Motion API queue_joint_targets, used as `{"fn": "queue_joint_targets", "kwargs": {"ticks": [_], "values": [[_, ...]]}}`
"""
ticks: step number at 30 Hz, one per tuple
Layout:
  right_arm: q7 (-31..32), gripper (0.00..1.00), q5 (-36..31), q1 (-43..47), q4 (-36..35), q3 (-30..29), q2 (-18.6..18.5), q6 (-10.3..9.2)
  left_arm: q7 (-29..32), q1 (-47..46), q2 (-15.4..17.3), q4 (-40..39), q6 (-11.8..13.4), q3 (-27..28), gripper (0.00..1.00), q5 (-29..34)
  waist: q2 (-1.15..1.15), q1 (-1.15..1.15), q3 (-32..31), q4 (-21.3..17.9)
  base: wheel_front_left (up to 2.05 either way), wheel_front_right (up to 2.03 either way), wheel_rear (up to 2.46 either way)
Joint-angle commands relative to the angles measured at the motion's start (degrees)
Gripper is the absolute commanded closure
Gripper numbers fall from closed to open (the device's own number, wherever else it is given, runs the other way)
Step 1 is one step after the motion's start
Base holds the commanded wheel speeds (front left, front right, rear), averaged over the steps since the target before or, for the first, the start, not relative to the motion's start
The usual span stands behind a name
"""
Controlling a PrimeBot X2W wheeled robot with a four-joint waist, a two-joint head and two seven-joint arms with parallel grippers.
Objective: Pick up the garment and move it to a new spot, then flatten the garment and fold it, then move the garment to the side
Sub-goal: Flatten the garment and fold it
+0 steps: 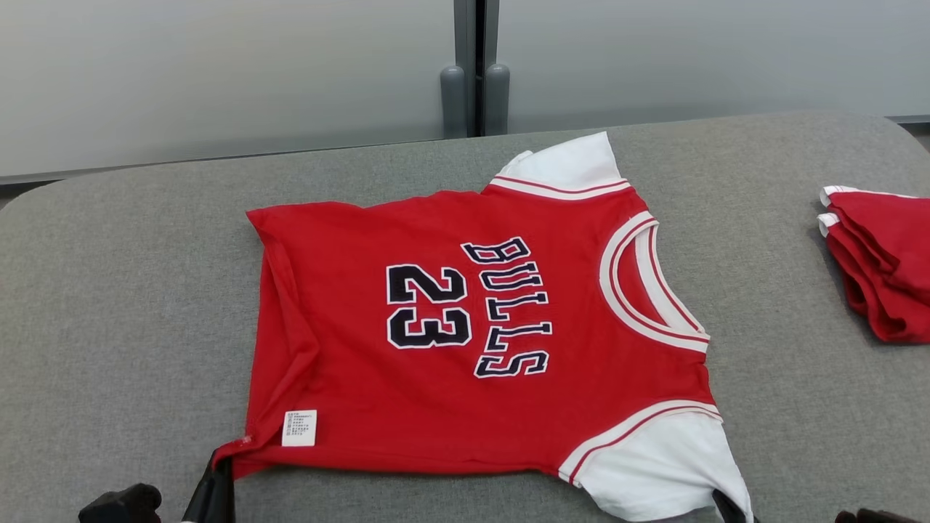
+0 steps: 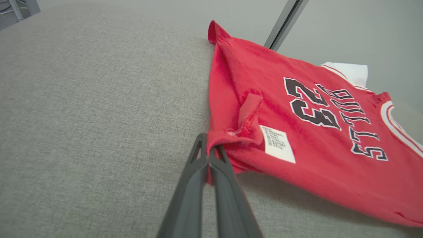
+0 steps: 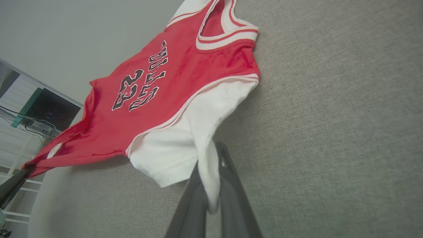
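red-and-white cotton jersey printed "bulls 23"; white care label text unreadable. left pincer pinches its hem corner, right pincer its white sleeve.

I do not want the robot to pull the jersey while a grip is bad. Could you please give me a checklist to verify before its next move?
1. Grip of the left gripper on the hem corner of the jersey: ok, shut on it.
2. Grip of the right gripper on the near white sleeve: ok, shut on it.
3. Jersey lying flat: not ok; the hem side is bunched and the near edge is lifted.
4. Room on the grey table left of the jersey: ok.
5. Folded red pile apart from the jersey: ok.
6. Back layer smooth: cannot tell, hidden.
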Motion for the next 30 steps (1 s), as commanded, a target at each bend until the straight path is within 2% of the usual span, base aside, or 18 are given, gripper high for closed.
{"fn": "queue_joint_targets", "kwargs": {"ticks": [1,11,22,23,24,25,26,28,30], "values": [[1.5,1.0,0.9,-1.1,-0.8,-1.3,0.4,0.0,1.3,-1.6,0.3,-0.3,0.5,-0.4,1.0,-0.5,0.0,0.0,0.8,0.0,0.0,0.0,0.0],[5.9,1.0,3.8,-14.2,1.0,-2.9,-0.8,0.0,7.6,-10.6,1.3,1.3,1.6,-1.8,1.0,-1.0,0.0,0.0,6.2,-0.6,0.0,0.0,0.0],[3.7,1.0,8.2,-32.3,10.4,2.3,-4.2,0.01,7.8,-21.5,1.8,5.2,0.8,-1.8,1.0,-2.7,0.0,0.0,12.8,1.0,0.0,0.0,0.0],[3.1,0.73,8.8,-33.3,11.1,2.9,-4.5,0.0,7.5,-22.0,1.9,5.8,0.6,-1.8,1.0,-2.8,0.0,0.0,13.0,1.0,0.0,0.0,0.0],[2.4,0.31,9.2,-34.1,11.5,3.6,-4.9,0.0,7.1,-22.5,1.8,6.2,0.5,-1.8,0.87,-3.1,0.0,0.0,13.4,1.0,0.0,0.0,0.0],[1.6,0.0,9.5,-35.1,11.7,4.4,-5.3,0.0,6.6,-23.1,1.6,6.7,0.4,-1.6,0.26,-3.3,0.0,0.0,13.7,1.1,0.0,0.0,0.0],[0.6,0.0,9.8,-35.9,11.7,5.2,-5.6,0.0,6.2,-23.5,1.5,7.0,0.2,-1.9,0.0,-3.4,0.0,0.0,13.8,1.1,0.0,0.0,0.0],[-1.8,0.0,10.0,-37.0,11.6,6.6,-6.4,0.0,4.7,-24.2,1.4,7.4,-0.3,-2.2,0.0,-3.5,0.0,0.0,14.1,1.2,0.0,0.0,0.0],[-6.6,0.0,8.9,-38.3,10.8,8.4,-7.8,0.0,0.4,-24.5,1.3,7.2,-0.2,-2.7,0.0,-1.7,0.0,0.0,14.3,1.2,0.0,0.0,0.0]]}}
